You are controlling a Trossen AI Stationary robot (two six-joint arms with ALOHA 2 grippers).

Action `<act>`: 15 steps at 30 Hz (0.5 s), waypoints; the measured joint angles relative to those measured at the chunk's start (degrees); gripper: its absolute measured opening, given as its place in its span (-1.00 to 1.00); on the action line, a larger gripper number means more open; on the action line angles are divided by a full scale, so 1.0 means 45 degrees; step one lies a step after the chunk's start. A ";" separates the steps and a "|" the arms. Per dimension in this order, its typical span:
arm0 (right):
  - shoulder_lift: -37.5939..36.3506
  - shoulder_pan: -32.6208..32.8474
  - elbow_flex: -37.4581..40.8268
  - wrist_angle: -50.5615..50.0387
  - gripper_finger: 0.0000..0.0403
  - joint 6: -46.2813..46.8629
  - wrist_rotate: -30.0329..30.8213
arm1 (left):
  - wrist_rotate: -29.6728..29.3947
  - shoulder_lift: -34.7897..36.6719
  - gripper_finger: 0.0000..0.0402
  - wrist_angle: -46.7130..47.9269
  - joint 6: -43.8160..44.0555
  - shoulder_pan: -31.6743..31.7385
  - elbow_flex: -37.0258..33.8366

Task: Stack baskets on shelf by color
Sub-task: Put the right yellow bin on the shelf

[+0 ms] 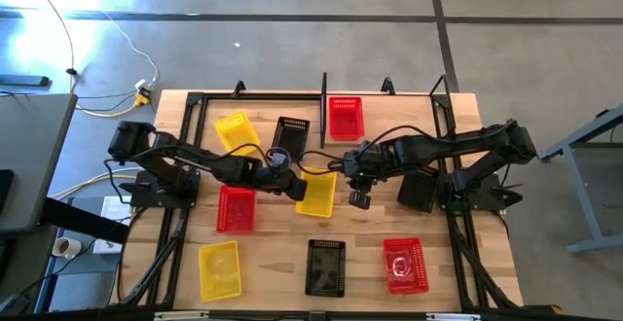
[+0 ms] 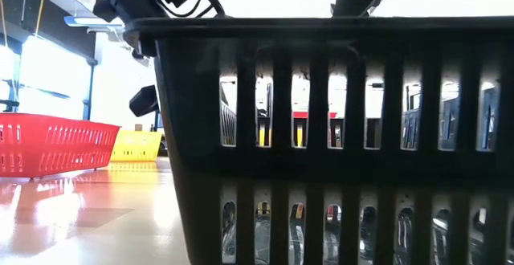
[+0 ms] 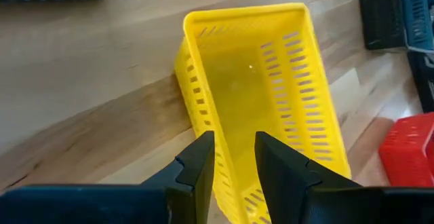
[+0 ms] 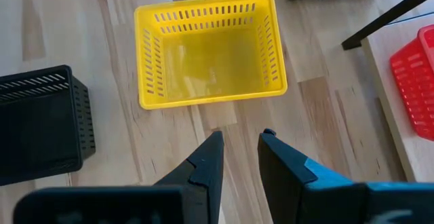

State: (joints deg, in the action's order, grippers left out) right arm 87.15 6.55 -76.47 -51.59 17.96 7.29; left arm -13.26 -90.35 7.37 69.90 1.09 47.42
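A yellow basket (image 1: 319, 195) (image 3: 258, 95) (image 4: 210, 54) sits mid-table, apparently flat on the wood. My left gripper (image 1: 295, 187) (image 3: 234, 139) is open at its left long wall, one finger outside and one over the inside. My right gripper (image 1: 359, 200) (image 4: 241, 137) is open over bare wood just right of that basket, touching nothing. The shelf (image 4: 383, 81) runs along the far side. A yellow basket (image 1: 237, 131), a black one (image 1: 292, 136) and a red one (image 1: 346, 117) lie there. My left gripper comes from above and stands astride the yellow basket's left long wall (image 3: 203, 115). The outer fingertip (image 3: 202, 149) lies right at the rim, and a gap shows on the inner finger's side. Whether either finger touches the wall, I cannot tell.
More baskets lie on the table: red (image 1: 234, 209) left of centre, yellow (image 1: 219, 267) near left, black (image 1: 326, 267) (image 2: 337, 136) at the near edge filling the low view, red (image 1: 404, 263) near right. A black upright post (image 1: 323, 107) stands among the far baskets.
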 joint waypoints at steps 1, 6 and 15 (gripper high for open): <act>0.0000 0.0000 0.0000 0.0000 -0.60 0.0000 0.0000 | -0.0045 -0.0060 -0.52 0.0045 -0.0002 -0.0001 0.0000; 0.0001 0.0000 0.0000 0.0000 -0.60 0.0004 0.0000 | -0.0091 -0.0239 -0.52 0.0044 -0.0006 -0.0002 0.0008; 0.0001 0.0000 0.0005 0.0095 -0.60 0.0005 0.0000 | 0.0134 -0.1264 -0.52 -0.0389 0.0003 -0.0002 -0.0010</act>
State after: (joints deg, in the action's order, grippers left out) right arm 87.15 6.55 -76.44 -51.17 17.98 7.29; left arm -12.66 -96.04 5.62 69.91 1.08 47.37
